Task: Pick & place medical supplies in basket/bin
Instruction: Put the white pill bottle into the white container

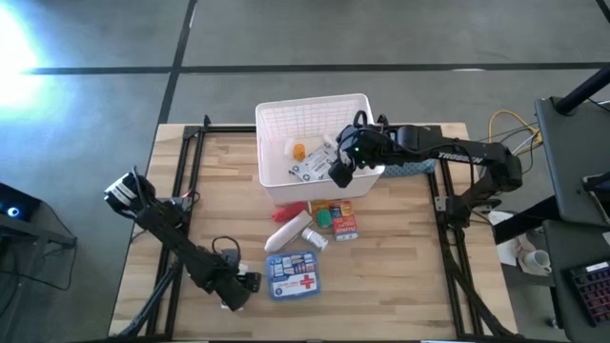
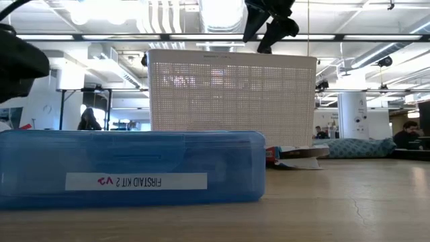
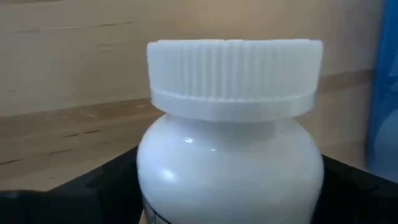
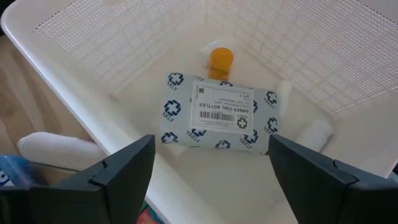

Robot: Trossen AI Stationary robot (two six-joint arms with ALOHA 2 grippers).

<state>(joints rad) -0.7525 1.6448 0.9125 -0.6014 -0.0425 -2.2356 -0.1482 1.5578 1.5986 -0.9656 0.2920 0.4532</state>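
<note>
Hovering over basket [image 1: 276,119], right gripper [image 4: 210,163] was spread, empty | packet [image 4: 208,113], orange vial [image 4: 221,61] lay below it | left gripper [image 1: 250,281] clamped white bottle [image 3: 230,143]

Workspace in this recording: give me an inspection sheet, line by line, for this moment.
Surface: pale wooden slatted table, black frame rails at both sides.
Job's things: white slotted plastic basket holds an orange vial and a grey patterned packet. On the table: white pill bottle, blue first-aid pouch with red cross, red-white tube, small red and green boxes.
Clutter: blue-grey folded cloth beside the basket.
Grippers: right hand open above the basket; left hand near the table's front edge, shut on the white pill bottle.
Cables: yellow wires off the table's right.
Surroundings: people seated in the room behind.
</note>
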